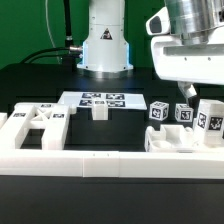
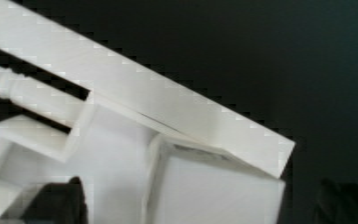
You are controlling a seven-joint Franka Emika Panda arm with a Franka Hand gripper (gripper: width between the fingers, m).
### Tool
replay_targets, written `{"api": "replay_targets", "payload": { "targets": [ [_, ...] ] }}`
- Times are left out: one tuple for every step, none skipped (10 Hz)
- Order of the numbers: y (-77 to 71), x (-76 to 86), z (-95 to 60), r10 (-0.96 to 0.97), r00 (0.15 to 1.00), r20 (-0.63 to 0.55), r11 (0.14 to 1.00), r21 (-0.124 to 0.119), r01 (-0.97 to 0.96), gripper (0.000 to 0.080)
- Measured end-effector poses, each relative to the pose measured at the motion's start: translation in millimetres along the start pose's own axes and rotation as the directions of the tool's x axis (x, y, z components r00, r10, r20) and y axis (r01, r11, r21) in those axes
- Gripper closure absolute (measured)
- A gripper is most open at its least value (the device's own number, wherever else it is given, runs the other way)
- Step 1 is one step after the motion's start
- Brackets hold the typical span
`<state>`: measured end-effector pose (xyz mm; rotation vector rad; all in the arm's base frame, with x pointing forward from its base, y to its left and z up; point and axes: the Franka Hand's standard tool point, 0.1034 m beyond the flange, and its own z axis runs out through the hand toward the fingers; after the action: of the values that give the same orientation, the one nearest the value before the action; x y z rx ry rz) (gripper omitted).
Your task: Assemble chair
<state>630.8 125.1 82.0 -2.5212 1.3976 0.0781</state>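
Nothing in hand: fingers (image 1: 186, 92), wide open, are poised over the chair seat slab (image 1: 185, 141) at the exterior view's right; the loose ladder-like frame (image 1: 35, 122) is probably wanted next.

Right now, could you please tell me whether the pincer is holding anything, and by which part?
It is holding nothing: the pincer hangs just above the white chair parts, and its jaws stand wide open.
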Motion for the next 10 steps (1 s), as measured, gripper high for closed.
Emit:
{"api": "replay_targets", "payload": {
  "targets": [
    [1.5,-0.1,-0.1,-0.126,0.992,0.002,0.992,-0.016,0.126,0.0151],
    [2.8,-0.3,-3.1,-0.291,0.957,0.012,0.954,-0.072,0.291,0.0151],
    [-0.5,-1.1,-7.3,-0.415,0.91,0.012,0.903,-0.121,0.413,0.0151],
    [-3.9,-7.0,-9.0,-0.527,0.85,0.015,0.835,-0.176,0.521,0.0151],
    [-4.9,-7.7,-8.2,-0.595,0.804,0.025,0.79,-0.17,0.59,0.0151],
    [-3.9,-5.5,-8.6,-0.637,0.77,0.033,0.756,-0.17,0.633,0.0151],
    [-4.1,-6.1,-8.5,-0.706,0.707,0.049,0.692,-0.166,0.702,0.0151],
    [-4.0,-5.7,-8.6,-0.758,0.65,0.062,0.635,-0.163,0.755,0.0151],
    [-3.8,-5.5,-8.6,-0.81,0.582,0.075,0.566,-0.16,0.809,0.0151],
    [-3.8,-5.2,-7.6,-0.878,0.471,0.087,0.45,-0.185,0.873,0.0151]
  ]
}}
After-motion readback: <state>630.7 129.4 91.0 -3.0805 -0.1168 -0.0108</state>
